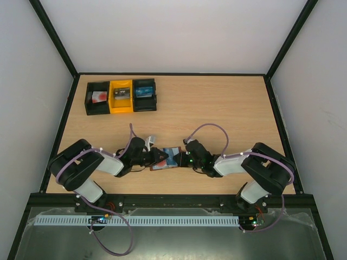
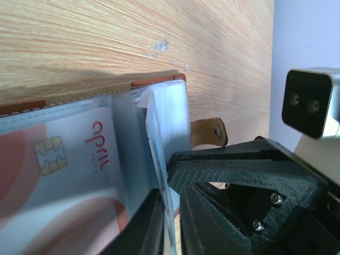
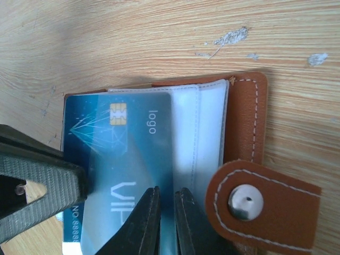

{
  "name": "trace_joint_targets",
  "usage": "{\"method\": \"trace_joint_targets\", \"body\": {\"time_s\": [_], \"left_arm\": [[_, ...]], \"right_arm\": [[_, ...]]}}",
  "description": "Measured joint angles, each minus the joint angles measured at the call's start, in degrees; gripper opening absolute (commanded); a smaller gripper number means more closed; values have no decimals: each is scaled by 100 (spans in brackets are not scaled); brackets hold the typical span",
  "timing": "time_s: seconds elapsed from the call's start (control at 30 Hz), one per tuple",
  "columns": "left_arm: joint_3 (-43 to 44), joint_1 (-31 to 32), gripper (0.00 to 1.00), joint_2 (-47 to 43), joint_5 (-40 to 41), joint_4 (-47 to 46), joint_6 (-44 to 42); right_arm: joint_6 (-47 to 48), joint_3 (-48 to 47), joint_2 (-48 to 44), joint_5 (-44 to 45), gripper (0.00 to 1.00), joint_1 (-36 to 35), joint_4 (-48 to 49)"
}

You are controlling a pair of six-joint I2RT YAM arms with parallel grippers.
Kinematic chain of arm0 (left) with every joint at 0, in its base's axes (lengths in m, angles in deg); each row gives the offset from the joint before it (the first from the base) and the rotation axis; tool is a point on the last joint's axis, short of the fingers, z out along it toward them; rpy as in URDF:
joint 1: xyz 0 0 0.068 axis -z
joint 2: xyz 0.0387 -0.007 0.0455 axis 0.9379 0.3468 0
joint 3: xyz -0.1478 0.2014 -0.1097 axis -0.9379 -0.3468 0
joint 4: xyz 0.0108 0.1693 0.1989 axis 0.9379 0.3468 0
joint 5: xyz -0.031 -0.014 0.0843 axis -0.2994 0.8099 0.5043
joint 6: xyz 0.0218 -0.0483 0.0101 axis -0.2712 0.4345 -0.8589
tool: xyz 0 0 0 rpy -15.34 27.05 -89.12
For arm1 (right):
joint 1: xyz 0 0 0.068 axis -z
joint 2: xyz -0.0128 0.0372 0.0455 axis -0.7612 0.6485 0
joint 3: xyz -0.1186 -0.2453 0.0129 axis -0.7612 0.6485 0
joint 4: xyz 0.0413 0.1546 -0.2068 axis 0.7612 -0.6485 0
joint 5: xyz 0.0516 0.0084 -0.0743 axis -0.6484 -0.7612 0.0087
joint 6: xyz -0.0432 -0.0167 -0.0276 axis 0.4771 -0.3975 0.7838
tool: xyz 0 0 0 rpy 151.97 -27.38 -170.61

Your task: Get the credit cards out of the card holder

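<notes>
The brown card holder lies open on the table between both grippers. In the right wrist view a blue card with a chip and "VIP" sticks out of its clear pocket. My right gripper is nearly shut, pinching at that pocket beside the snap tab. My left gripper is shut on a thin blue card edge seen edge-on; its finger covers the blue card's outer end. A white card with red circles sits in another sleeve. The black card is in the yellow bin.
Three small bins stand in a row at the back left: black, yellow and black. The right arm's wrist camera is close behind the card holder. Black frame rails border the table.
</notes>
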Motion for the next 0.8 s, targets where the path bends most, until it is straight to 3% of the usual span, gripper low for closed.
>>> {"method": "trace_joint_targets", "body": {"time_s": [0.47, 0.8], "left_arm": [[-59, -186, 3, -297, -35, 361, -184], [-68, -221, 3, -1252, 455, 1554, -529]], "right_arm": [[0, 2, 7, -4, 11, 17, 20], [0, 0, 7, -9, 12, 24, 22]]}}
